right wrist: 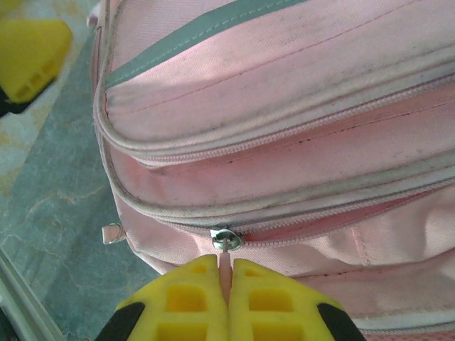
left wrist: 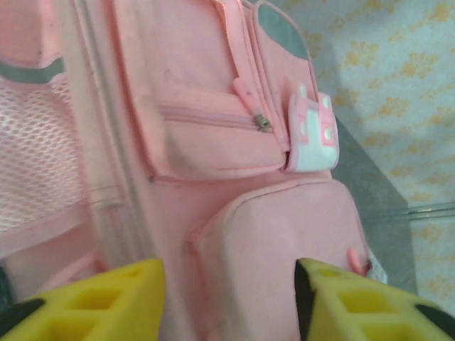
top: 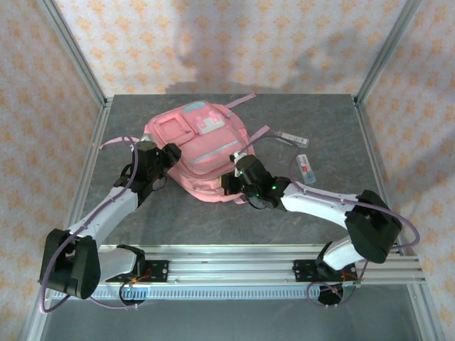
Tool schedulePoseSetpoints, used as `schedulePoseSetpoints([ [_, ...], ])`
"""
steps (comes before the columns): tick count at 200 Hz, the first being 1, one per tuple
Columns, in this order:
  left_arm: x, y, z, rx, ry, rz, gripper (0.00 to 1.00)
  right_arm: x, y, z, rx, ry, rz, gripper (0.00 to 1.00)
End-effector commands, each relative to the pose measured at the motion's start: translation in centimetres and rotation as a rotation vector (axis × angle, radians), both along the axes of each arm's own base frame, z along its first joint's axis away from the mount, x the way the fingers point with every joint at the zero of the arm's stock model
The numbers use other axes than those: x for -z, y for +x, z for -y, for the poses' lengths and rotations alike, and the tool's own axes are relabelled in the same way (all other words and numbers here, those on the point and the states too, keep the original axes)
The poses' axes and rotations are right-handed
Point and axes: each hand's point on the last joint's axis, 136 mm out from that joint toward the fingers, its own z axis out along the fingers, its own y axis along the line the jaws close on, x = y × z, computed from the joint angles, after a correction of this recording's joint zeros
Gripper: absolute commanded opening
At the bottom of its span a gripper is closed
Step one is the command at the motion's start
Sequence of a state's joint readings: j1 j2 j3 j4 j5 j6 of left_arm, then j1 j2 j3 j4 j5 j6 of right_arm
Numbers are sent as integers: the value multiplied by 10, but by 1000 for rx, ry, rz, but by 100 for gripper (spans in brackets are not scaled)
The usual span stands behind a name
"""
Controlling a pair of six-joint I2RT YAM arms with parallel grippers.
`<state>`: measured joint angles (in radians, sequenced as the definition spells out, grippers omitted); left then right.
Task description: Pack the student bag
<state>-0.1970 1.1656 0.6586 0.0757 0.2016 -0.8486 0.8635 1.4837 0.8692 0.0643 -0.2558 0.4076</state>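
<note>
Student bag (top: pixel 202 153) is lying flat on the grey table (top: pixel 308 220), toward the far middle, with its light blue and white patch (top: pixel 206 121) facing up and its pink straps trailing off toward the far right. You are working it from both sides. Your right gripper (top: pixel 231 181) is sitting at the near edge of the bag, and in its wrist view the yellow fingers (right wrist: pixel 192 298) are pressing tight together on the thin pink zipper pull (right wrist: pixel 226 261), which is running up to the metal slider (right wrist: pixel 227 238) on the lowest zip line. Two more zip lines are curving across the fabric above that one, under a grey stripe (right wrist: pixel 206 28). Your left gripper (top: pixel 169 155) is moving above the bag's left side. In its own view the left gripper (left wrist: pixel 229 298) is standing about half open, its two yellow fingers (left wrist: pixel 99 302) sitting well apart with a front pocket (left wrist: pixel 277 241) showing in the gap. Above that pocket, a smaller zipped pocket (left wrist: pixel 213 128) is showing its closed zip. Two small white packets (top: pixel 288 136) (top: pixel 304 168) are lying on the table to the right of the bag, apart from it.
</note>
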Motion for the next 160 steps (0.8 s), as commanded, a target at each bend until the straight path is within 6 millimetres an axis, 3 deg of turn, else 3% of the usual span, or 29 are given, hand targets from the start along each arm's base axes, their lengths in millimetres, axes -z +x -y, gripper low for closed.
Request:
schedulePoseSetpoints([
  [1,0,-21,17,36,-51,16,60,-4,-1,-16,-36,67,-5,0],
  [32,11,-54,51,61,-118,1,69,-4,0,-21,-52,77,-9,0],
  [61,23,-68,73,60,-186,-19,75,-13,-1,-20,-52,97,12,0],
  [85,35,-66,86,55,-162,-53,77,-21,0,-19,-49,120,32,0],
  [120,43,-49,87,-2,-131,-49,76,-14,-5,-20,-68,110,19,0],
  [133,47,-45,83,-38,-114,-56,66,-9,-6,-18,-70,99,16,0],
  [160,54,-39,81,-67,-99,-65,21,1,-4,-11,-50,55,22,0],
])
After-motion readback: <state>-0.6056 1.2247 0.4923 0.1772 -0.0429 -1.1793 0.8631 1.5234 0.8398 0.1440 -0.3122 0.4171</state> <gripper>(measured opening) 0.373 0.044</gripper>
